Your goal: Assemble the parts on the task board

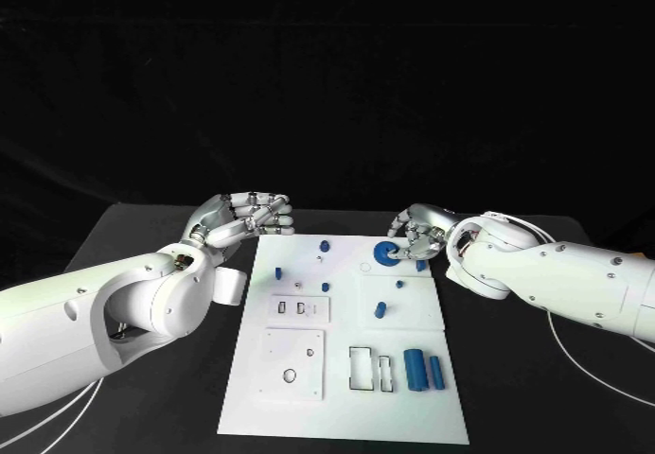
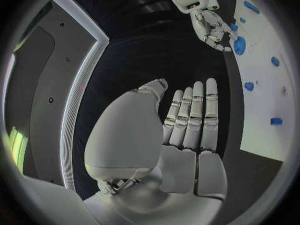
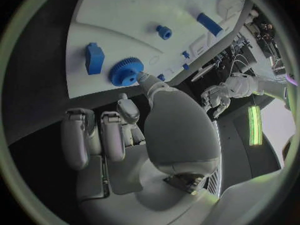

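Nearest you on the task board [image 1: 259, 397], two long blue bars [image 1: 425, 370] lay side by side next to an empty rectangular slot, and none of that had been touched. Further up, a short blue block [image 1: 380, 307] stood near the middle of the board. Beyond it sat the blue gear [image 1: 388, 253], on the far right part of the board, with a small blue piece [image 3: 94, 58] just beside it.

That gear looked like the step in hand. You would have done well to keep it flat as it went down on its seat, turn it gently until it dropped home, and press straight down, not from the side.

Your right hand [image 1: 416, 238] was over the gear. In the right wrist view one fingertip [image 3: 145, 78] touched the gear's hub while the other fingers curled back clear of it, so it pressed rather than gripped; whether anything pinched the gear from the other side, I cannot tell.

Your left hand [image 1: 249, 218] hovered off the board's far left corner, fingers straight and together, holding nothing.
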{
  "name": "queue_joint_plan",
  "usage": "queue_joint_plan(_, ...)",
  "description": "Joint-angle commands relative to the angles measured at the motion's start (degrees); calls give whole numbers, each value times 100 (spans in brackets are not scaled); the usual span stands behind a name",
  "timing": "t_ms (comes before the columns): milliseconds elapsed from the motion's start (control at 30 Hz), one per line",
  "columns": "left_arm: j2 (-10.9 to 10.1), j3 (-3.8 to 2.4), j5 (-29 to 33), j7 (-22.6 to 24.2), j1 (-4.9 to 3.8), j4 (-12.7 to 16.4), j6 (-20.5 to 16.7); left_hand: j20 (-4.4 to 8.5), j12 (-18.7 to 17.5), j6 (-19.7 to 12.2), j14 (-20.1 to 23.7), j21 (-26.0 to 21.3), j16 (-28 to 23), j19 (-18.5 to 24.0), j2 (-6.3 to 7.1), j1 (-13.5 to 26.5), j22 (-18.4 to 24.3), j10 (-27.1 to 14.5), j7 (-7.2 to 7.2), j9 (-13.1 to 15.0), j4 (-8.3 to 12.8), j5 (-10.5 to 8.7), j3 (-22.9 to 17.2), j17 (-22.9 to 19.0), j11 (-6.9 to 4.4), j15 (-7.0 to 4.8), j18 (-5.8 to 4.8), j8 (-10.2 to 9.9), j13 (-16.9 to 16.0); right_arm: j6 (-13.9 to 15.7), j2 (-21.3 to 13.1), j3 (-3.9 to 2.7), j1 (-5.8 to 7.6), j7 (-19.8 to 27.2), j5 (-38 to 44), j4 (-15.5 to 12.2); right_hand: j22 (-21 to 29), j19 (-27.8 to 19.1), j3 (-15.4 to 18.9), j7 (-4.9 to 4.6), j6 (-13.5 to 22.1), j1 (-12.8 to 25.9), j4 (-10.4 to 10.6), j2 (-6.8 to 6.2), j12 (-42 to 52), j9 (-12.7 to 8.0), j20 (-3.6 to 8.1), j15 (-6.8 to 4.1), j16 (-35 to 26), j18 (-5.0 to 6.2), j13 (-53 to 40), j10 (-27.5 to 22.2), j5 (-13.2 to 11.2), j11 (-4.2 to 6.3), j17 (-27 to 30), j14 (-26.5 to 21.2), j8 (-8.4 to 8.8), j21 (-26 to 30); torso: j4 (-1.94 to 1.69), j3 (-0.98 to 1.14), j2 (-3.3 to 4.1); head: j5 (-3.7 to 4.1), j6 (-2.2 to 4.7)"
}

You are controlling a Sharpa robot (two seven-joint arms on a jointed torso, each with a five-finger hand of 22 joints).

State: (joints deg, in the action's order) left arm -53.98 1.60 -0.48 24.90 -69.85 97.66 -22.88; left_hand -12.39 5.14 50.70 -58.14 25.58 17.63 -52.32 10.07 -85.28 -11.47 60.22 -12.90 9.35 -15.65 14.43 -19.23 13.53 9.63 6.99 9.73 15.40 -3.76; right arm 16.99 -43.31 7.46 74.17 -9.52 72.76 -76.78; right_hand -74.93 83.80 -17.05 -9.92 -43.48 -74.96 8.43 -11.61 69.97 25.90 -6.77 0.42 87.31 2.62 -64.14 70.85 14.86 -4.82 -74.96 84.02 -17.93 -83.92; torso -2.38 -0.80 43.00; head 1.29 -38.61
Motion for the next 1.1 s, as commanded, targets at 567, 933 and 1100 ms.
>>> queue_joint_plan(567, 10, -5, 14, 24, -6, -4, 126, -6, -35, -28, 29, 42, -24, -1, 22, 24, -9, 9, -44, -4, 7, -33, -35, 18, 34, 5, 61, -41, -4, -299, 164, 18, -109, 23, -82, 161, -735, 47, -15, 3, -8, -55, 91, 57, 209, 20, -18, 42, 51, -51, -194, 113, 40, -21, -852, 463, -75, -43, 9, 1, -1, -13, -36)
queue_joint_plan(933, 5, -5, 14, 19, -6, -2, 124, -6, -35, -28, 29, 42, -24, -1, 22, 24, -9, 9, -44, -4, 7, -33, -35, 18, 34, 5, 61, -41, -4, -272, 206, 21, -120, -62, 27, 252, -807, 78, -633, 66, -394, -344, 18, 361, 387, -35, 17, -8, 70, -62, -401, 218, -222, 43, -888, 465, -152, -80, 6, 1, 1, -28, -56)
queue_joint_plan(1100, 4, -5, 14, 18, -6, -6, 124, -6, -35, -28, 29, 42, -24, -1, 22, 24, -9, 9, -44, -4, 7, -33, -35, 18, 34, 5, 61, -41, -4, -117, 206, 22, -127, -35, 299, 232, -888, 131, -1081, 138, -657, -475, -204, 378, 531, -46, 68, -63, 78, -82, -588, 382, -284, 107, -911, 470, -199, -132, 10, 3, -4, -35, -67)
